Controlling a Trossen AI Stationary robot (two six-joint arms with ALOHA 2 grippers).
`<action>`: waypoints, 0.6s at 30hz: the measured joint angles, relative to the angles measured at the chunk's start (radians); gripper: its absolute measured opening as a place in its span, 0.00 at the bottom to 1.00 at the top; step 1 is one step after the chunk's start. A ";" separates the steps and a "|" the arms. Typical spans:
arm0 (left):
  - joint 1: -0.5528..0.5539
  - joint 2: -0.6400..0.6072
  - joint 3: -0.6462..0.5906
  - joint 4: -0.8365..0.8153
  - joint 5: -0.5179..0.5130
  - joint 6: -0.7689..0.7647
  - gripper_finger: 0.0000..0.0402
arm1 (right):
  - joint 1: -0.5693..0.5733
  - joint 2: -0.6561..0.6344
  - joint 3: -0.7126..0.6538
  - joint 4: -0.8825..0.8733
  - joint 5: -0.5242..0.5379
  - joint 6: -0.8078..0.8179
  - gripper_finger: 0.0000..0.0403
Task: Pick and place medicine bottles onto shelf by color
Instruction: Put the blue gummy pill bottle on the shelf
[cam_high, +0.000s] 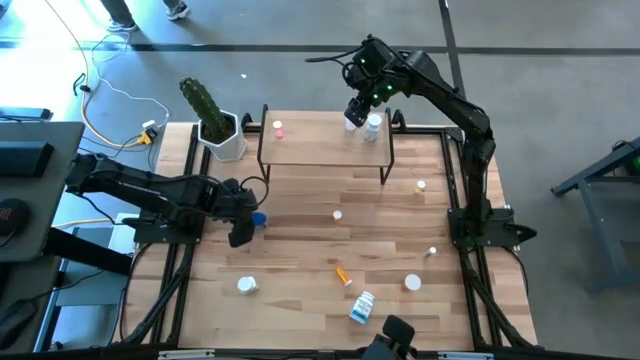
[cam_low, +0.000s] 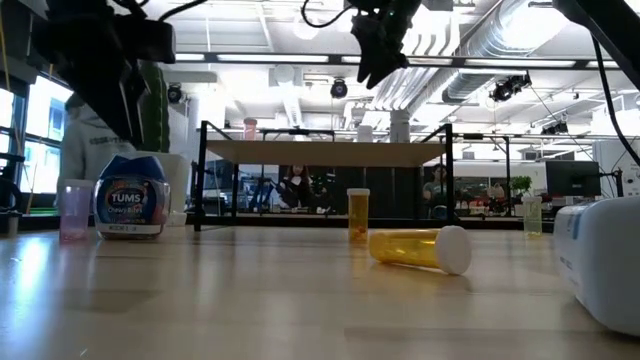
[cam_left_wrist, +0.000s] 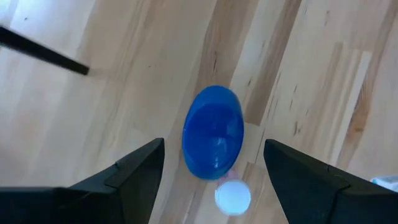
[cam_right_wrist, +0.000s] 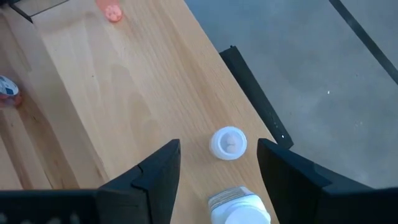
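Note:
A blue-capped bottle stands upright on the table at the left, with a small pinkish vial beside it. My left gripper hangs open just above the bottle, one finger on either side, touching nothing. The shelf stands at the table's far side. A pink bottle is on its left end and two white bottles on its right end. My right gripper hovers open above those white bottles, holding nothing.
Loose bottles lie on the table: white ones, an orange one on its side and a labelled white one near the front edge. A white pot with a cactus stands left of the shelf.

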 joint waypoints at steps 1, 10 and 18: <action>0.001 0.005 -0.002 0.002 0.000 0.001 0.66 | 0.000 0.000 0.000 0.002 0.000 0.001 0.51; 0.044 0.113 -0.006 0.057 0.015 0.082 0.66 | 0.000 0.000 0.000 0.003 0.000 0.001 0.51; 0.098 0.197 -0.006 0.065 0.082 0.124 0.66 | 0.000 0.000 0.000 0.003 0.000 0.000 0.51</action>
